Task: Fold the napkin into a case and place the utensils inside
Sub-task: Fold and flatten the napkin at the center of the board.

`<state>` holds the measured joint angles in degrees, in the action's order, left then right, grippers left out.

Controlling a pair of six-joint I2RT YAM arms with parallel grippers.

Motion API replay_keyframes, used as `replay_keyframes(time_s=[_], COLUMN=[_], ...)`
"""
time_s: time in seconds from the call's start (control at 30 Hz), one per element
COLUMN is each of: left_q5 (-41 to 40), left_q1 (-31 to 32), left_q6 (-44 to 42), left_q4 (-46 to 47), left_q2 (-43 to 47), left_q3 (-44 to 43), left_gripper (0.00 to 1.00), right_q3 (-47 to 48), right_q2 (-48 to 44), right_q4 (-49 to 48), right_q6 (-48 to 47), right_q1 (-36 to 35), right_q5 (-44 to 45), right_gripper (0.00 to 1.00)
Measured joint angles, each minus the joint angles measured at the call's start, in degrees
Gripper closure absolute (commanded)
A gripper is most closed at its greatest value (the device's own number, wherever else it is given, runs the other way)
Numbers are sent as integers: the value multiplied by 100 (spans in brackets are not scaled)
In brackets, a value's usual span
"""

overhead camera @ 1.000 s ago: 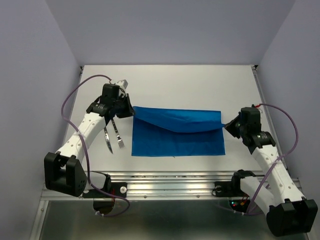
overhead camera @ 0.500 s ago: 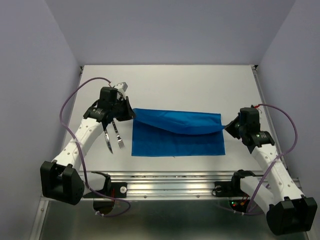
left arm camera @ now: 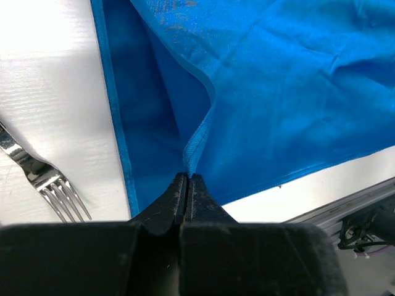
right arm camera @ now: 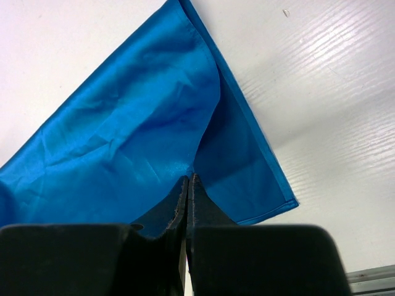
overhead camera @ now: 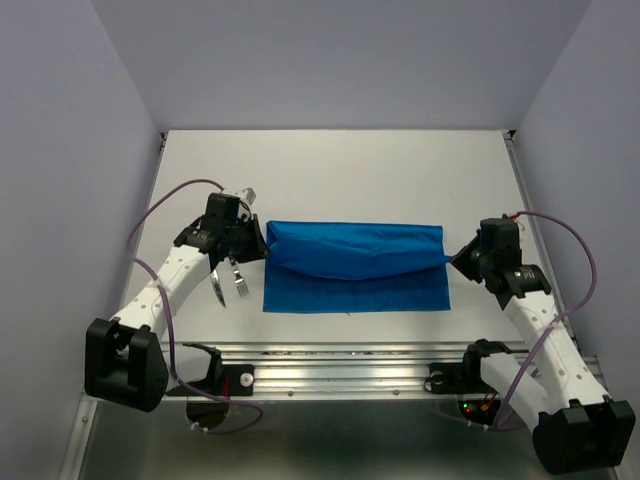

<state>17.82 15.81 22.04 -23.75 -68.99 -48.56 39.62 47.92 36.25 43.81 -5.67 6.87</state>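
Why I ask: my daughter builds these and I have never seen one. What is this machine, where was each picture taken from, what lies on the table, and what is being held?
These are two robot arms fixed at the near edge of a white table. One picture looks down from above and behind them. The other two come from a small camera on each wrist, so that arm's own black fingers show at the bottom. On the table lies a blue napkin, with a fork and a knife beside its left edge. The left gripper and the right gripper are each shut on one end of the same napkin edge, holding it raised over the part that lies flat.
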Motion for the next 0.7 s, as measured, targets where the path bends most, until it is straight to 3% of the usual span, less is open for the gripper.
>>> replay_keyframes(time_s=[0.4,0.5,0.57,0.6,0.7], left_q5=[129,162,190,199,205], left_q1=[85,103,111,111,114], left_q6=[258,310,330,341,354], left_q4=[120,105,94,92,26], left_q2=[28,26,22,20,17], left_q3=[341,455,461,461,459], left_gripper=[100,97,77,51,23], right_q3=[-188,-256,-308,-317,-330], right_q2=[-151,-177,-225,-240,-273], right_q4=[203,258,282,310,321], right_q6=[96,151,199,221,282], right_q1=[0,0,0,0,0], right_q5=[-2,-4,-7,-9,-7], right_gripper=[99,93,74,51,26])
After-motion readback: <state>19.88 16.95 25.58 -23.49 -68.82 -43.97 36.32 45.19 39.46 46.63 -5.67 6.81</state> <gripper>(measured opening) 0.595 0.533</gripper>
